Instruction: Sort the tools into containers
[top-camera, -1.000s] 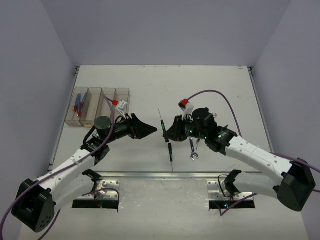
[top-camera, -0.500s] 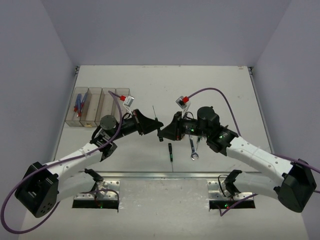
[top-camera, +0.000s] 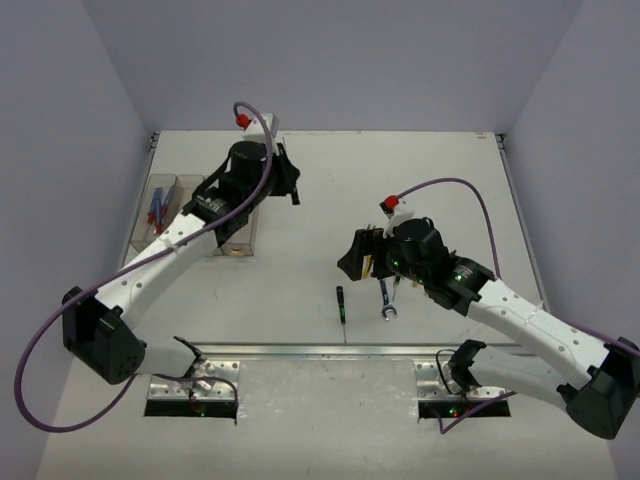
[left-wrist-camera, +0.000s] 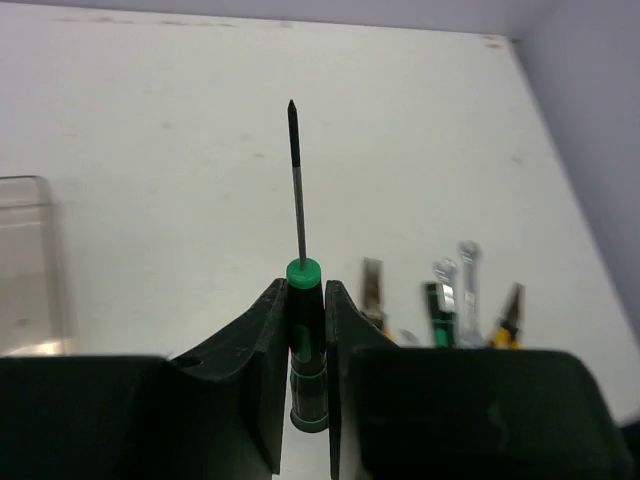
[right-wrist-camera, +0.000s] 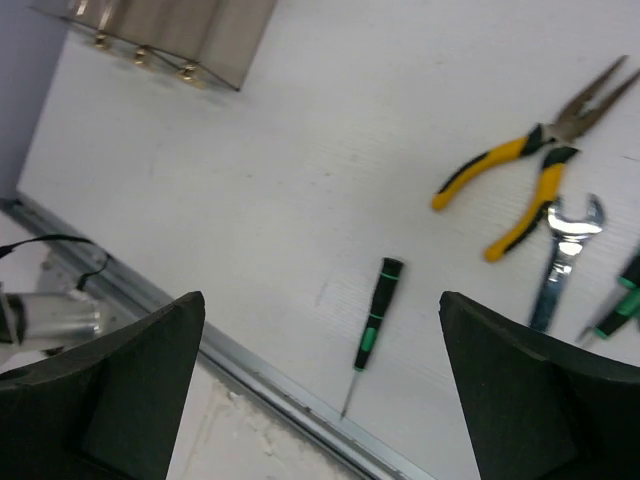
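Note:
My left gripper (left-wrist-camera: 303, 300) is shut on a black and green screwdriver (left-wrist-camera: 305, 345), whose thin shaft points away from the wrist. In the top view the left gripper (top-camera: 288, 185) hangs by the far right end of the clear containers (top-camera: 243, 215). A blue and red screwdriver (top-camera: 157, 215) lies in a left bin. My right gripper (right-wrist-camera: 322, 300) is open and holds nothing, above a second black and green screwdriver (right-wrist-camera: 372, 325) on the table. Yellow-handled pliers (right-wrist-camera: 520, 170) and a silver wrench (right-wrist-camera: 560, 260) lie beside it.
A metal rail (top-camera: 330, 350) runs along the table's near edge, close to the loose screwdriver (top-camera: 341, 303). Another green-handled tool (right-wrist-camera: 620, 305) shows at the right wrist view's edge. The wrench (top-camera: 388, 300) lies just under the right arm.
The left gripper closed on the screwdriver that the right gripper held up, then swung it back left toward the containers. The right gripper opened wide and drew back slightly.

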